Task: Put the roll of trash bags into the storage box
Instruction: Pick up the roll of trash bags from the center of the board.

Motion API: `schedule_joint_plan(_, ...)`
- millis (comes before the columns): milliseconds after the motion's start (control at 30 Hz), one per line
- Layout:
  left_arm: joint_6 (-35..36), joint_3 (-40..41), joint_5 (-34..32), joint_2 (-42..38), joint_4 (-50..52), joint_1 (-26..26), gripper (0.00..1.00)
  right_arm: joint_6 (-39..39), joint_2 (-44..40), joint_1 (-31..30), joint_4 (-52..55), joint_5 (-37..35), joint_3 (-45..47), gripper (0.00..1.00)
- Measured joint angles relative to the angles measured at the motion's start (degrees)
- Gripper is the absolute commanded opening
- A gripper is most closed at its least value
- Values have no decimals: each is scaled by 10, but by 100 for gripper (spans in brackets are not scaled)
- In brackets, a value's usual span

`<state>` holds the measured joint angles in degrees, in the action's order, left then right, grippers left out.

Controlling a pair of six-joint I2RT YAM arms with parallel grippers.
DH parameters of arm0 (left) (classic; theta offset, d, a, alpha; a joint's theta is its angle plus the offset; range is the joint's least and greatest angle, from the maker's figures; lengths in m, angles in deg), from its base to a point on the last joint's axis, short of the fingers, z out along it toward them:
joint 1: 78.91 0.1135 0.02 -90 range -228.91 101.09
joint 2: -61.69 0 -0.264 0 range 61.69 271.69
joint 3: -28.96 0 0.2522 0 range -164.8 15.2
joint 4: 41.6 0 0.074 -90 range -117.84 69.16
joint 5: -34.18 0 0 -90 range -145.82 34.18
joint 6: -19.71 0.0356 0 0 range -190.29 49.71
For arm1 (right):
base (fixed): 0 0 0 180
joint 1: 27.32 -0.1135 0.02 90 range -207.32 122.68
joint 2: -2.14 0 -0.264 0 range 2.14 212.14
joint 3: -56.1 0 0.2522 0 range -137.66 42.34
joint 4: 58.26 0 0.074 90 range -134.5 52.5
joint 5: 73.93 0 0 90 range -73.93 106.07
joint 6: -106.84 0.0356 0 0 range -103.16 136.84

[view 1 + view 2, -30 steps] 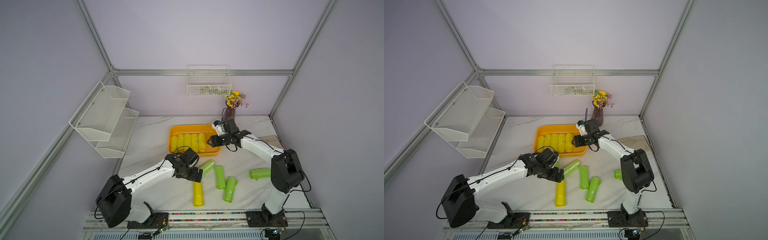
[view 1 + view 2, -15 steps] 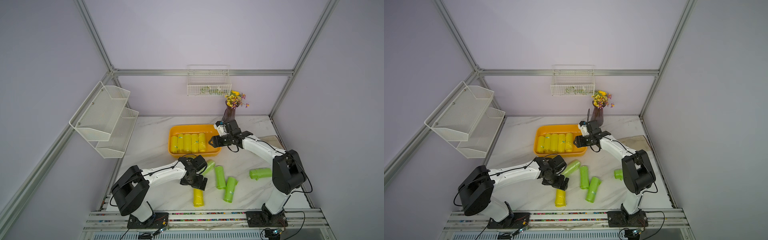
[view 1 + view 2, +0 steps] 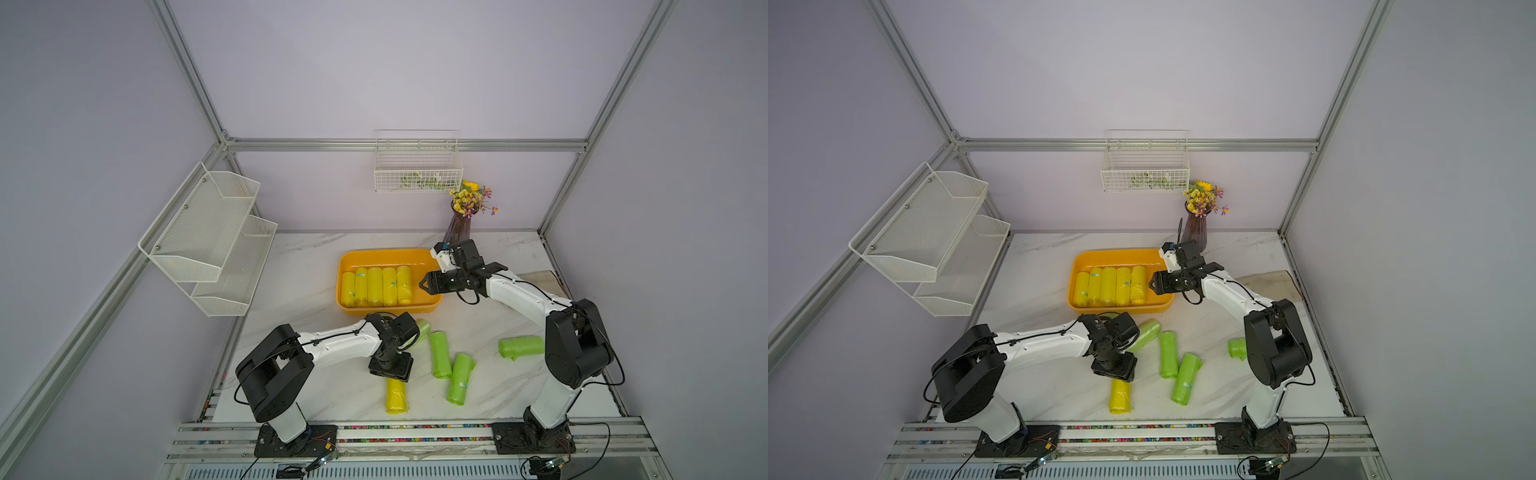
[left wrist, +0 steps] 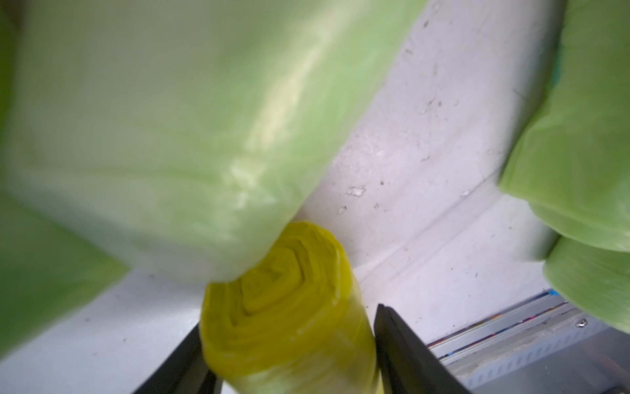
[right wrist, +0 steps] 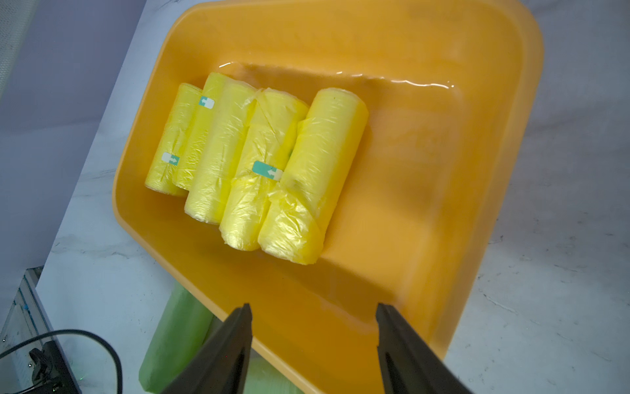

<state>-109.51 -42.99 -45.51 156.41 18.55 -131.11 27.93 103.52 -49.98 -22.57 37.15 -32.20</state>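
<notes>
Table (image 3: 291, 299): white marble top filling the lower half of both top views; everything I work on lies flat on it
Storage box (image 3: 386, 252): orange tub at the centre of the frame, open side up so rolls can drop straight in
Packed row (image 3: 376, 286): five yellow rolls side by side in the box's left part, which I judge leaves bare floor at its right for more
Green rolls (image 3: 439, 355): five lie loose on the table below the box, one of them mostly hidden
My right claw (image 3: 423, 285): jaws apart and empty, hovering over the box's right edge, out of the way of the pick, I judge
My left claw (image 3: 390, 371): pointing down at lower centre, one finger on each side of the roll's end; whether it is clamped yet I cannot tell
Yellow roll (image 3: 395, 397): the task's thing, lying below the claw near the table's lower edge, well apart from the box; a green roll sits just beside its straddled end
Risk: lifting may drag that green neighbour along
</notes>
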Motion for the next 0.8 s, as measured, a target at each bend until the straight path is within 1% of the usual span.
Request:
schedule_joint_plan(200,-7,-8,5,5,2,-1,44,0,0,4,-1,0,5,63)
schedule_joint_plan(367,-7,-9,6,5,3,-1,36,0,0,8,-2,2,12,63)
schedule_joint_plan(433,-6,-10,7,5,4,-1,34,0,0,10,-2,2,15,63)
schedule_joint_plan(600,15,-25,9,5,23,-1,32,0,-4,18,-2,3,21,63)
schedule_joint_plan(667,31,-45,7,5,38,-2,33,0,-7,21,-2,2,21,63)
schedule_joint_plan(800,75,-118,-15,5,77,-3,32,0,-17,28,-2,2,22,63)
